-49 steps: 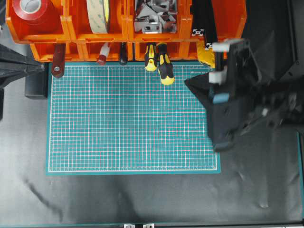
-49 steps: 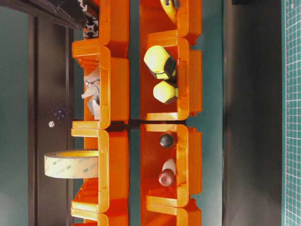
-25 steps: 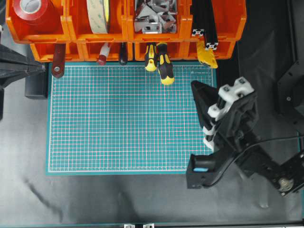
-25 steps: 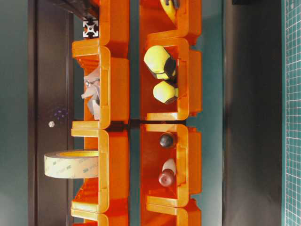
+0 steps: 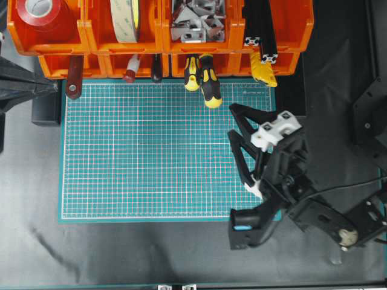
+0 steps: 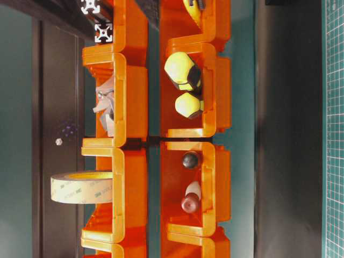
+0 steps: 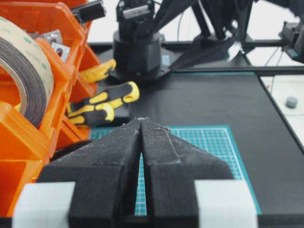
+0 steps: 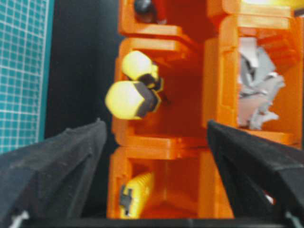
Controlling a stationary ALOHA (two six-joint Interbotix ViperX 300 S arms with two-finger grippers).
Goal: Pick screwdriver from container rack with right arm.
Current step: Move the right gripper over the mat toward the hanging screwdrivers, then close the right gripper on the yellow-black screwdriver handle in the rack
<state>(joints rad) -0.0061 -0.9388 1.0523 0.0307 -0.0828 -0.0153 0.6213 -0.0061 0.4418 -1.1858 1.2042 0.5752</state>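
Here your right arm's black pointed gripper (image 5: pixel 237 127) sits over the right edge of the gridded green cutting mat (image 5: pixel 151 151), its two tapered, matte fingers spread wide apart with nothing between them. White plastic blocks ride on the finger bases and a small blue mark shows on the boxy wrist housing lower down. From the right wrist view you look between those dark foam-textured fingers (image 8: pixel 52 161) straight at the open front of the bright orange plastic container rack (image 8: pixel 166 142).

The rack (image 5: pixel 163 42) is glossy moulded plastic, two joined rows of open-front bins running along the top edge of the mat. The yellow-and-black screwdrivers (image 5: pixel 208 81) you want lie in a lower-row bin right of centre, two chunky rubbery handles with rounded, faceted ends poking out over the mat. They are well apart from your open gripper and untouched. In the table-level view their domed yellow butts (image 6: pixel 183 86) fill one bin.

The neighbouring bin holds two slimmer handles, one dark and one red and white (image 5: pixel 132 69). Above sit a roll of tan tape (image 5: pixel 125 18), a red tape roll (image 5: pixel 39 12) and crumpled grey metal brackets (image 5: pixel 196 21).

Your left gripper (image 7: pixel 141 124) rests with its rough black fingers pressed together, holding nothing.
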